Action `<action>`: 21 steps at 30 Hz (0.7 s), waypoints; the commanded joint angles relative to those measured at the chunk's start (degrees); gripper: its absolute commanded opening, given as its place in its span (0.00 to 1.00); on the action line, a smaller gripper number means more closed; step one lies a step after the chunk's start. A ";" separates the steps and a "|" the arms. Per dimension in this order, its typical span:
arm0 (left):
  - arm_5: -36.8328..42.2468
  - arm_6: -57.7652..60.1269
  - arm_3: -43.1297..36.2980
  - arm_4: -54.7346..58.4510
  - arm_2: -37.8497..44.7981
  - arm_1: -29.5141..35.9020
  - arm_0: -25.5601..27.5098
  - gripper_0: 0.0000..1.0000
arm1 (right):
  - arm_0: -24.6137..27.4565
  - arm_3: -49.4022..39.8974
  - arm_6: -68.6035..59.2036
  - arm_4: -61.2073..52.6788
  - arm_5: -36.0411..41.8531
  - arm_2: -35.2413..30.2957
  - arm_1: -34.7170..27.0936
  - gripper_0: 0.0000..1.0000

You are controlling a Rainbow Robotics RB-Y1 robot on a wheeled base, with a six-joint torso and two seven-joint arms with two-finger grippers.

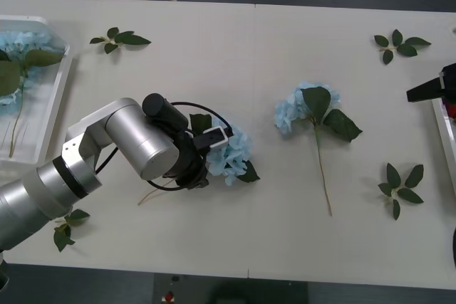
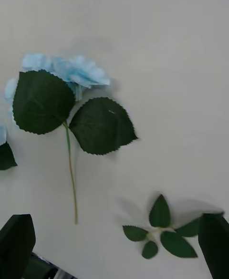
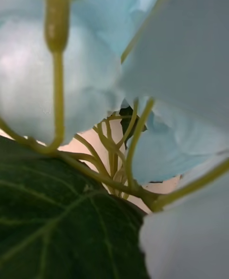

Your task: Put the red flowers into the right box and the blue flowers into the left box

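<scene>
One blue flower [image 1: 234, 154] lies near the table's middle, and my left gripper [image 1: 203, 153] is down on its head. The left wrist view is pressed close to its pale petals [image 3: 71, 69], thin stems and a dark leaf [image 3: 57, 222]. A second blue flower [image 1: 303, 108] [image 2: 71, 71] lies farther right, with its stem towards me. A third blue flower [image 1: 21, 39] rests in the left box [image 1: 63, 83] at the far left. My right gripper [image 1: 426, 92] [image 2: 117, 217] hovers open at the right edge, beside the right box [image 1: 443, 129]. A small red patch [image 1: 449, 109] shows there; I cannot tell whether it is a red flower.
Loose leaf sprigs lie at the back left [image 1: 117, 38], back right [image 1: 399, 44], front right [image 1: 400, 186] [image 2: 160, 231] and front left [image 1: 65, 229]. A person sits beyond the table's far edge.
</scene>
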 commanded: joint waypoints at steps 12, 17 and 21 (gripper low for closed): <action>-0.32 -2.84 -0.66 -0.39 -0.92 -0.30 -1.36 0.58 | -0.50 -9.09 -9.66 20.99 1.47 5.79 17.56 1.00; -0.32 -2.84 -0.74 -0.56 -0.92 -0.30 -1.45 0.08 | -0.42 -9.62 -10.89 27.67 0.41 9.04 21.34 1.00; -0.76 -2.66 -0.74 -0.56 -1.01 -0.30 -1.36 0.00 | -0.06 -9.71 -11.07 31.63 -0.47 11.06 23.62 1.00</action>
